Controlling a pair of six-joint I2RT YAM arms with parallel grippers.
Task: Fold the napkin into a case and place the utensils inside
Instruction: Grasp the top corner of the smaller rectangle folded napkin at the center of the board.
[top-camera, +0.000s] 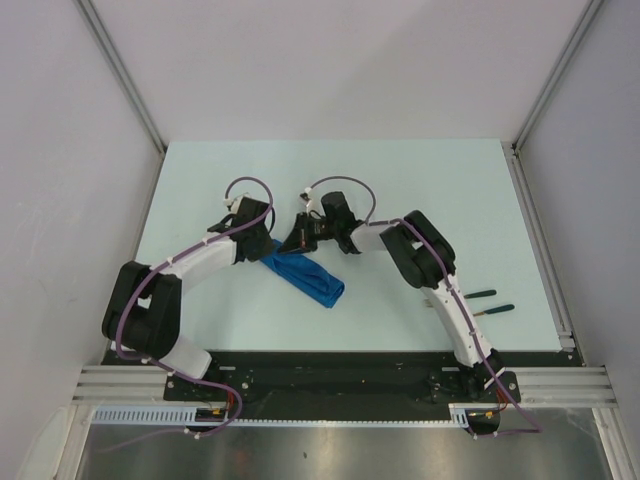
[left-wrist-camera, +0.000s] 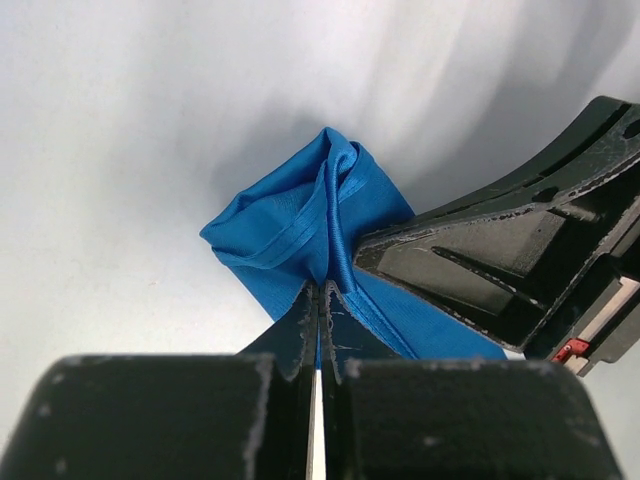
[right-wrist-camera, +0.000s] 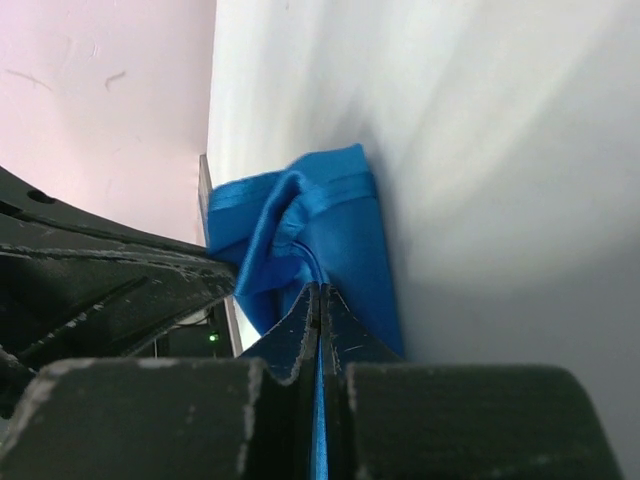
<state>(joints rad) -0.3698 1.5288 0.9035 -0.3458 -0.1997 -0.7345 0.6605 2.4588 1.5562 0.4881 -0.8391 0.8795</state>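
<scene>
Top external view: pale white surface (top-camera: 400, 180) inside a walled booth, two arms bolted at its near edge. The white-and-black left arm (top-camera: 200, 262) and the white-and-black right arm (top-camera: 440, 280) both reach in and meet mid-surface. The bright royal-blue fabric napkin (top-camera: 310, 278) is between them. It lies as a bunched oblong strip that runs from the meeting point toward the near right, resting on the surface.

Left wrist view: left jaws fully closed, pinching a gathered edge of the napkin (left-wrist-camera: 300, 230), with cloth visible in the seam between them. The right arm's black jaw housing sits touching the same bunch.

Right wrist view: right jaws also fully closed, with a blue sliver clamped between them. The rest of the napkin (right-wrist-camera: 320, 230) is puckered just ahead.

Two slim dark-green-handled utensils (top-camera: 490, 301) lie side by side on the surface, right of the right arm and well apart from the napkin. Their heads are too small to make out.

Progress, judged: folding is underway. The cloth is narrowed, but it is rumpled and not a tidy case. Left to do: finish and flatten the fold, release, pick up both utensils, slide them in. Nothing is inserted yet.

Writing: no brand, label or text readable in any view.
</scene>
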